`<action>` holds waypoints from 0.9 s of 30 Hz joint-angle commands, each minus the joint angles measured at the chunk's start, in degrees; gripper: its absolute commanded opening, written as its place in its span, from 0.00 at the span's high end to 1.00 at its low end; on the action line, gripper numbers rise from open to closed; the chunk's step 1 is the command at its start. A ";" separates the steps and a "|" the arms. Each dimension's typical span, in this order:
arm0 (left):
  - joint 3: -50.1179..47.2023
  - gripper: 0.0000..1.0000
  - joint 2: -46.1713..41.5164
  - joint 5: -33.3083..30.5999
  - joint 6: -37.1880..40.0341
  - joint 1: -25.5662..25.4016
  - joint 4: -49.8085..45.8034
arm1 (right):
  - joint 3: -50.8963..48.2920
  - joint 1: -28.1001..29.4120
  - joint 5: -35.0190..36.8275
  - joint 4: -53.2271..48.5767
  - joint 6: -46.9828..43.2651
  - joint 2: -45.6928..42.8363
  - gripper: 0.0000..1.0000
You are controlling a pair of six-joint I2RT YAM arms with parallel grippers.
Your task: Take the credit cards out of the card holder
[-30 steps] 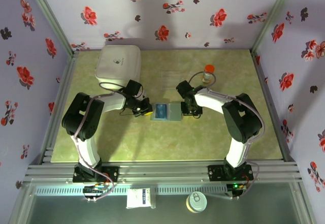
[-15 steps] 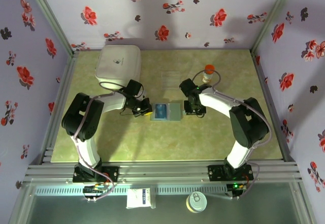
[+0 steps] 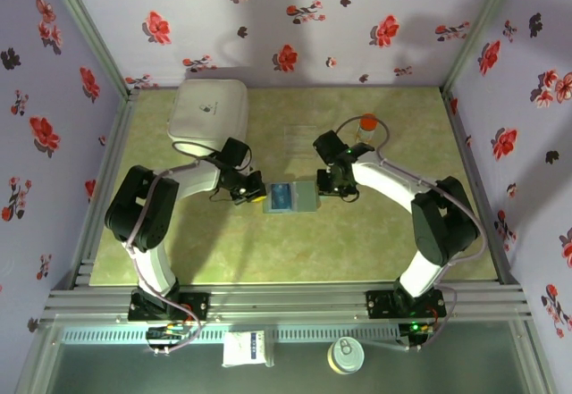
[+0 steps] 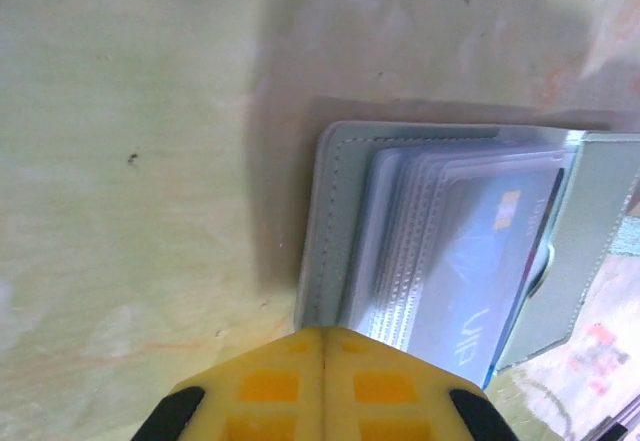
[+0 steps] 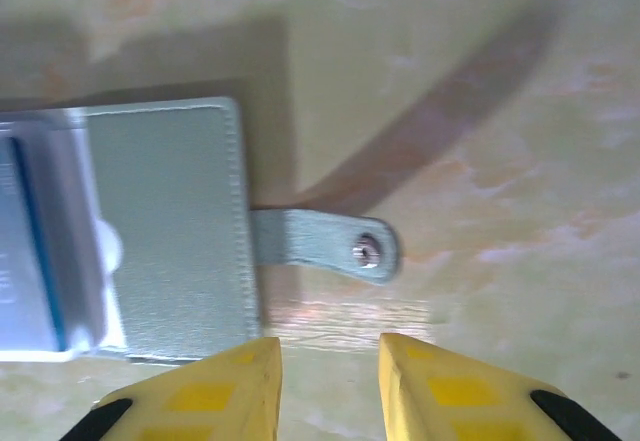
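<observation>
Left gripper [image 4: 322, 346] closed; right gripper [image 5: 329, 356] parted.

**Left arm** [image 3: 143, 220]: base bolted at the left end of the near edge of the table [image 3: 268, 260]. The elbow is folded and the forearm reaches inward toward the table's middle.

**Left gripper** [image 3: 253, 195]: low over the surface, tips directed rightward. In the left wrist view its yellow pads [image 4: 265, 386] are pressed together.

**Right arm** [image 3: 429, 224]: base at the right end of the near edge. The elbow is bowed toward the right edge and the forearm sweeps inward.

**Right gripper** [image 3: 332, 188]: low, pointed down near the table's middle. Its yellow fingers [image 5: 210, 391] are parted, with bare surface showing in the narrow gap.
</observation>
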 commanded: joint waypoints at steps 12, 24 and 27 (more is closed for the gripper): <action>2.51 0.97 2.18 -1.29 0.85 -0.45 -1.45 | 0.33 0.59 -12.38 11.86 4.22 8.52 0.67; 4.21 0.97 4.89 -0.83 1.96 -0.36 -1.64 | -1.24 0.76 -10.23 9.89 5.51 8.94 0.68; 4.03 0.97 4.15 -0.78 1.87 -0.43 -1.79 | -0.91 0.75 -9.89 9.61 5.45 8.16 0.68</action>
